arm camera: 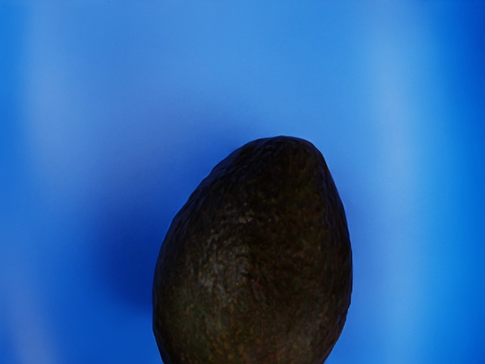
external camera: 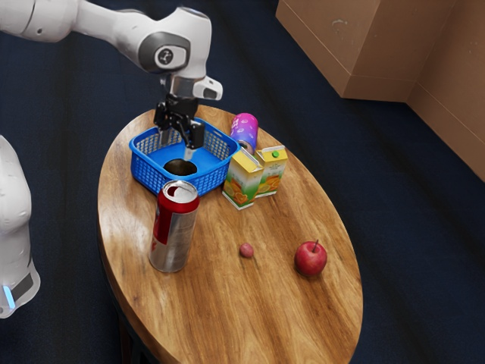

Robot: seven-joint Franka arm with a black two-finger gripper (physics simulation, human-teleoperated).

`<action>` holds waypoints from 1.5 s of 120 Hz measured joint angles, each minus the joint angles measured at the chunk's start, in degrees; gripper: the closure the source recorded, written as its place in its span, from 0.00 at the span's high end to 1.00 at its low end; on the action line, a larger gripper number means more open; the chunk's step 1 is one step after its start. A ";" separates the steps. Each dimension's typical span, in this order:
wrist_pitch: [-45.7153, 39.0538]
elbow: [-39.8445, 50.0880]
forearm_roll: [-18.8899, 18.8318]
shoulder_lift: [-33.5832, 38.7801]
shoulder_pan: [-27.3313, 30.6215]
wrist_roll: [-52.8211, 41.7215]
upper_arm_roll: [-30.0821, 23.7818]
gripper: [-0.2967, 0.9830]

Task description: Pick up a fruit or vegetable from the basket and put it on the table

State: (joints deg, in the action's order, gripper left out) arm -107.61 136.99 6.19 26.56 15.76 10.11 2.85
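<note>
My gripper (external camera: 177, 149) is over the blue basket (external camera: 211, 179) in the exterior view, its two fingers spread apart and reaching down inside the rim. A dark avocado (external camera: 180, 167) lies in the basket, just below the fingertips. In the wrist view the avocado (arm camera: 254, 258) rests on the basket's blue floor (arm camera: 189, 68), with blue visible on both sides of it. The wooden table (external camera: 204, 303) carries the basket at its far end.
A red and silver can (external camera: 174, 227) stands close in front of the basket. Two juice cartons (external camera: 242, 180) and a purple-pink can (external camera: 245, 130) stand beside it, toward the exterior view's right. A small reddish fruit (external camera: 246, 250) and a red apple (external camera: 311, 259) lie on the table.
</note>
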 joint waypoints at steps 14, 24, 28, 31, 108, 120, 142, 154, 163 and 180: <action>-1.64 -0.03 0.03 -0.88 -0.02 -0.66 -0.01 0.76; -2.66 -0.04 0.20 -1.46 -0.05 -1.05 -0.03 0.76; -3.02 -0.04 0.37 -1.76 -0.07 -1.19 -0.03 0.76; -3.28 0.06 0.48 -1.97 -0.08 -1.29 -0.03 0.76; -10.74 4.14 2.90 -3.57 0.61 -2.84 -0.44 0.76; -11.55 5.29 3.75 -3.05 0.65 -2.93 -0.71 0.76; -12.44 6.69 4.39 -1.70 0.71 -3.06 -0.84 0.76; -12.71 7.28 4.52 -0.97 0.76 -3.11 -0.88 0.76; -12.91 7.90 4.75 -0.65 0.77 -3.14 -0.89 0.76; -13.30 9.03 5.20 -0.04 1.06 -3.18 -0.95 0.76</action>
State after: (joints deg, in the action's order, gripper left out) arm -120.91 146.03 11.39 26.52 16.82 6.93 1.90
